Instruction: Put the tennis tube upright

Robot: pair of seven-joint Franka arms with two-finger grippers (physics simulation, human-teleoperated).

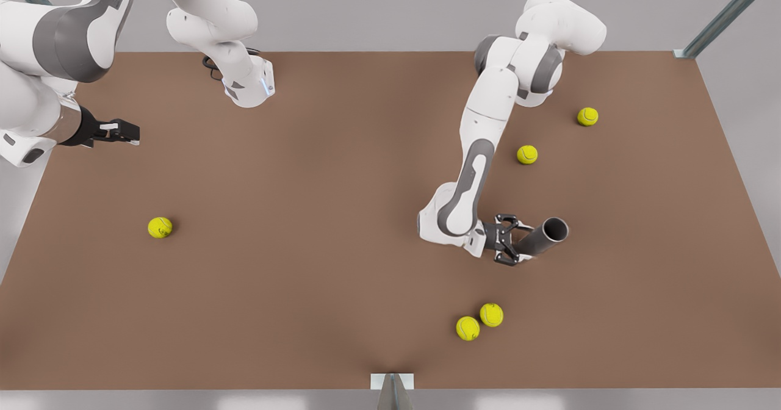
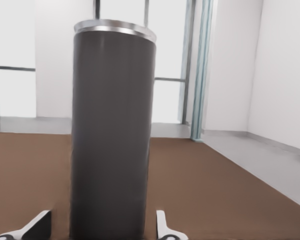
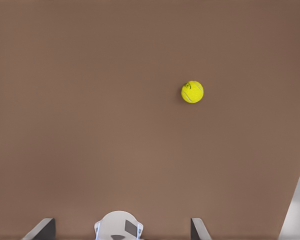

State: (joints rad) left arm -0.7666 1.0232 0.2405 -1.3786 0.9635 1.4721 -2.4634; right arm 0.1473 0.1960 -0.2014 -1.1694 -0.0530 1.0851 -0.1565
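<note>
A: Matte grey with a silvery rim, the tennis tube [image 1: 543, 237] is standing on the brown table [image 1: 305, 215] toward the front view's right, its open rimmed end facing up toward the camera. What is around it?

B: The left gripper [image 1: 509, 248] is reaching in low from the side; its two fingers are sitting on either side of the tube's lower body, open and not touching it. In the left wrist view the tube [image 2: 112, 130] is rising upright between the white-tipped fingers [image 2: 162, 227].

A: And the other arm?

B: The right gripper [image 1: 125, 132] is waiting above the table's edge at the front view's left, fingers spread apart with nothing between them, looking down on one tennis ball [image 3: 192, 92].

A: Other objects?

B: Two touching tennis balls [image 1: 479, 322] are lying near the tube.
</note>
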